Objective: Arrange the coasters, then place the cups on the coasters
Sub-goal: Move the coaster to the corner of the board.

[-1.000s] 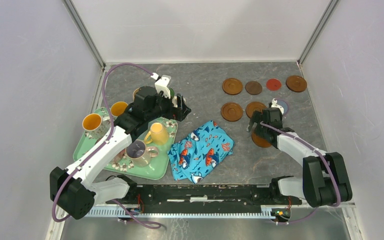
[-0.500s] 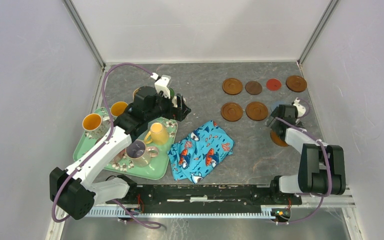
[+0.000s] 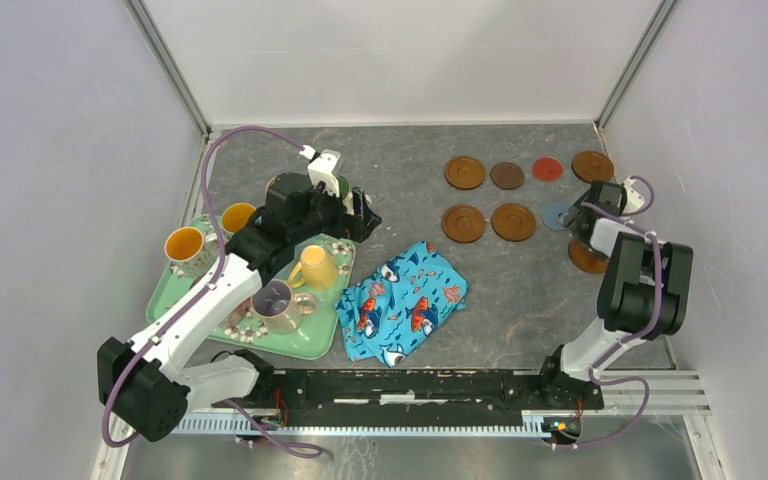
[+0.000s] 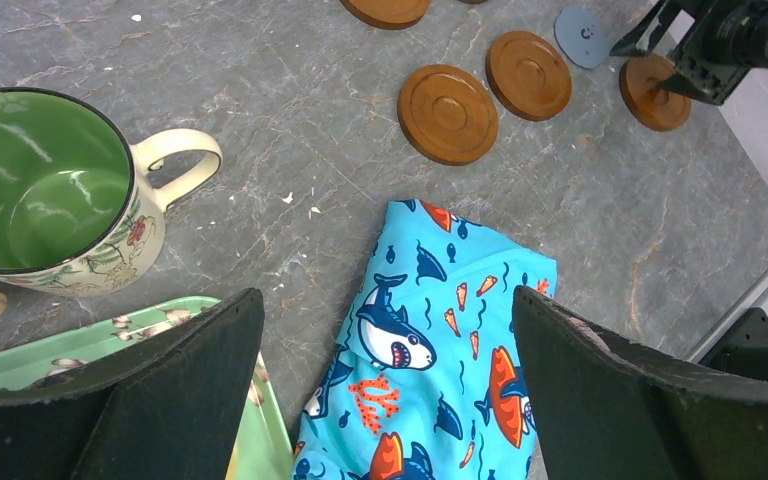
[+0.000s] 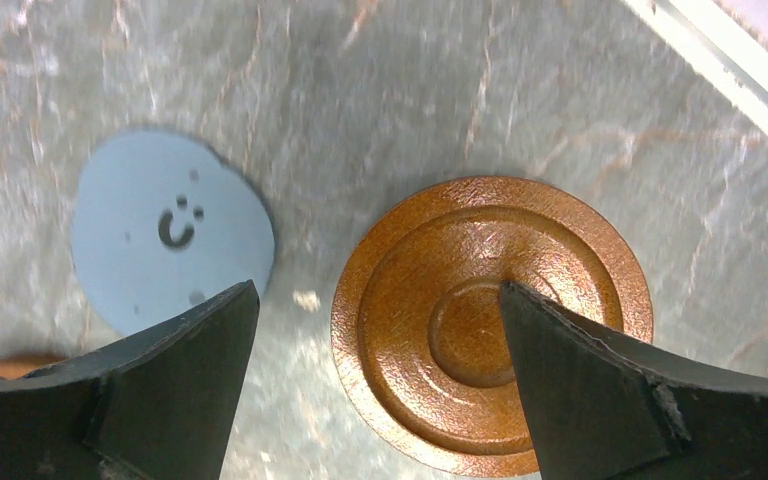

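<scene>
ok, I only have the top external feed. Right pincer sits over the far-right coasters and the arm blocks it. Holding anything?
Observer: No. The right wrist view shows the right pincer open and empty over a ringed brown wooden coaster.
Operator: Touching the blue-grey one?
Observer: No. The flat blue-grey round coaster lies apart from it, bare grey table between.
Operator: What's under the left arm?
Observer: A cream ceramic mug with green inside, upright on the table beside the green tray.
</scene>
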You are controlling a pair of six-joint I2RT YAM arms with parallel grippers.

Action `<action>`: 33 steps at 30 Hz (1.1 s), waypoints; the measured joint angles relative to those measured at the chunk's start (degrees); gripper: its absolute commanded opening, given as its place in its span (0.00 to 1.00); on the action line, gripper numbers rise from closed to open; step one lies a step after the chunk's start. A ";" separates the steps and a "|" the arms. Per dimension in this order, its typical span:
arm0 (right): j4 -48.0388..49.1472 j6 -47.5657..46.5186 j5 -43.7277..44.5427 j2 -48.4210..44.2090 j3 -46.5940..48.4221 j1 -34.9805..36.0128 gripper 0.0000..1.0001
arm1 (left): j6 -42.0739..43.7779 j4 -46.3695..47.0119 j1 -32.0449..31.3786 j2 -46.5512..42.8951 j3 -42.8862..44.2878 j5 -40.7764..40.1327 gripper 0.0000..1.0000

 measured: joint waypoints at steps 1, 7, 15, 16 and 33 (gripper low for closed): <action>-0.20 0.11 0.04 1.42 1.64 -0.50 0.98 | 0.00 0.02 0.00 0.00 0.00 0.02 1.00; -2.43 0.28 0.22 9.25 11.78 -1.68 0.98 | 0.00 0.00 0.00 0.00 0.00 0.00 1.00; -3.69 0.09 0.22 14.58 20.94 -2.16 0.98 | 0.00 0.00 0.00 -0.02 0.00 -0.02 1.00; -3.65 0.07 0.17 15.21 21.81 -2.29 0.98 | 0.00 0.02 0.00 0.00 0.00 -0.02 1.00; -5.29 -0.37 -1.33 17.05 24.98 -3.26 0.98 | 0.00 0.00 0.00 0.00 0.00 -0.02 1.00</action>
